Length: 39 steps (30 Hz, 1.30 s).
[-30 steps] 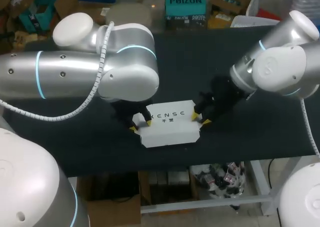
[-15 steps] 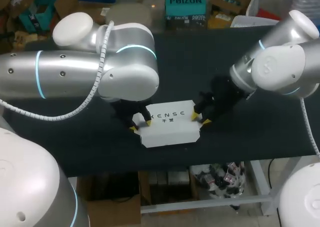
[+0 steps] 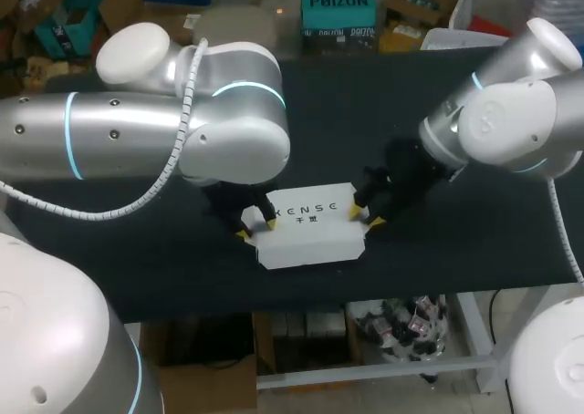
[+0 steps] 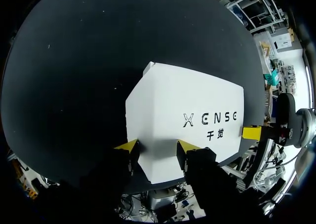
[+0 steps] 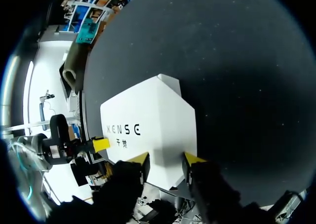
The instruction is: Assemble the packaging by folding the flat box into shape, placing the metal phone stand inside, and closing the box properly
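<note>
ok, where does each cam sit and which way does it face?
Head: above and behind the robot, looking down on the table; left arm and right arm come in, left hand and right hand at the box's ends.
Left wrist: on the left arm, looking along its hand at the box; right hand past the far end.
Right wrist: on the right arm, facing the box's other end past its own hand; left hand beyond.
Shared: the box; wrist views face each other.

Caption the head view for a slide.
The left hand and right hand sit at opposite ends of a white box on the black table.
</note>
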### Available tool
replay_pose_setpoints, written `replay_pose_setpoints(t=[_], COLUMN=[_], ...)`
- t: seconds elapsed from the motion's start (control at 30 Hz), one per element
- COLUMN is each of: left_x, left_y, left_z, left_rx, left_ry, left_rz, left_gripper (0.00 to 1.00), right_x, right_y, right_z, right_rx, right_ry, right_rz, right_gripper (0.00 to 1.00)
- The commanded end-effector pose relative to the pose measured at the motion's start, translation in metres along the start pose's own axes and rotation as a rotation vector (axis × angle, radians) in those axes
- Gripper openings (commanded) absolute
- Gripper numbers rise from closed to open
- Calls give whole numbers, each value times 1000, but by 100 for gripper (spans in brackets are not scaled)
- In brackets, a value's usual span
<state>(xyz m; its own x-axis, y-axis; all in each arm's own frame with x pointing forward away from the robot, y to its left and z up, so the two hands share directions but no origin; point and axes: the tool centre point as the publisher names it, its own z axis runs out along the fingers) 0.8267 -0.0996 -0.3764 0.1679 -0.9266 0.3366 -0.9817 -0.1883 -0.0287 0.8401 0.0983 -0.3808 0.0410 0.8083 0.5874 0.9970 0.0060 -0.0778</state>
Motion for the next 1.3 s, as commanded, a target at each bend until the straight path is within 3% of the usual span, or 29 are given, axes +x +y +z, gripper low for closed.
replay_pose_setpoints(t=[0.03, 0.33, 0.73, 1.3], left_x=[1, 2, -4, 0], left_y=[-1, 0, 4, 3], left_z=[7, 5, 6, 3], left_rx=[-1, 16, 37, 78], left_ry=[0, 0, 43, 52], left_rz=[0, 2, 29, 84], left_gripper=[49, 49, 61, 57], right_x=[0, 1, -3, -5], right_y=[1, 1, -7, 2], right_z=[1, 1, 4, 9], right_rx=[5, -1, -26, -28], right_ry=[4, 3, 26, 82], right_rz=[-1, -5, -19, -58], right_gripper=[41, 43, 45, 46])
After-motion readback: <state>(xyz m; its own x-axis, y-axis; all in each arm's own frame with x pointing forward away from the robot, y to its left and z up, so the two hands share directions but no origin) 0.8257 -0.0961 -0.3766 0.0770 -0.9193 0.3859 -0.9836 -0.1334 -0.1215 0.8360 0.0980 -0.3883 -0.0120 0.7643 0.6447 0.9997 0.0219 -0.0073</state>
